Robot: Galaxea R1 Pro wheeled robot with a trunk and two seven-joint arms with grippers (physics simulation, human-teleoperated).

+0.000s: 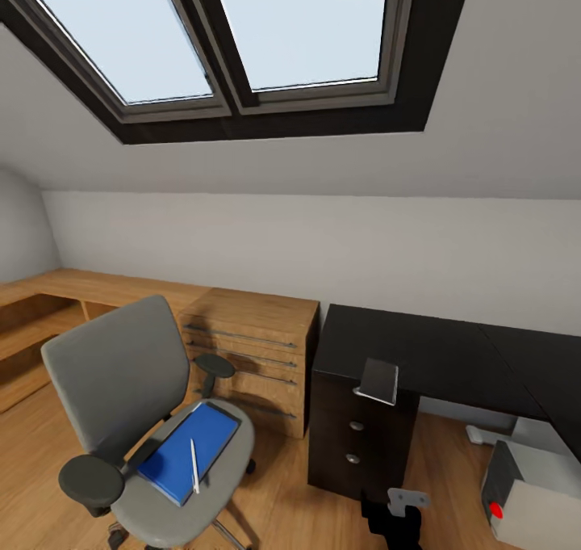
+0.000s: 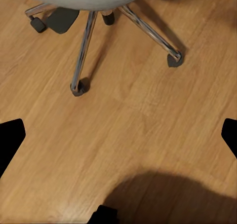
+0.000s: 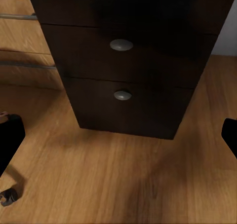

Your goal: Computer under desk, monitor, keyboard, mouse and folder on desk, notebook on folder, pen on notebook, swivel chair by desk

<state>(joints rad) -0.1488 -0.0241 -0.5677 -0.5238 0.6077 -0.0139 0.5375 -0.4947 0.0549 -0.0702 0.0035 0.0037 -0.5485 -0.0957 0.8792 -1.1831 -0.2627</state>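
Observation:
The grey swivel chair [image 1: 113, 372] stands at the lower left, apart from the black desk [image 1: 428, 348]. On its seat lies the blue folder [image 1: 173, 457] with the white pen [image 1: 194, 463] on top. A small grey flat book, apparently the notebook [image 1: 378, 380], overhangs the desk's front edge above the drawer unit [image 3: 123, 71]. The grey computer [image 1: 528, 497] sits on the floor under the desk's right part. My left gripper [image 2: 118, 137] is open over the floor near the chair's base [image 2: 89, 36]. My right gripper [image 3: 118, 135] is open, facing the drawers. The monitor, keyboard and mouse are out of view.
A light-wood chest of drawers [image 1: 250, 348] stands between chair and desk, against the wall. A low wooden shelf [image 1: 73, 287] runs along the left. The sloped ceiling holds a skylight [image 1: 242, 33]. A pale shape [image 1: 484, 434] lies on the floor under the desk.

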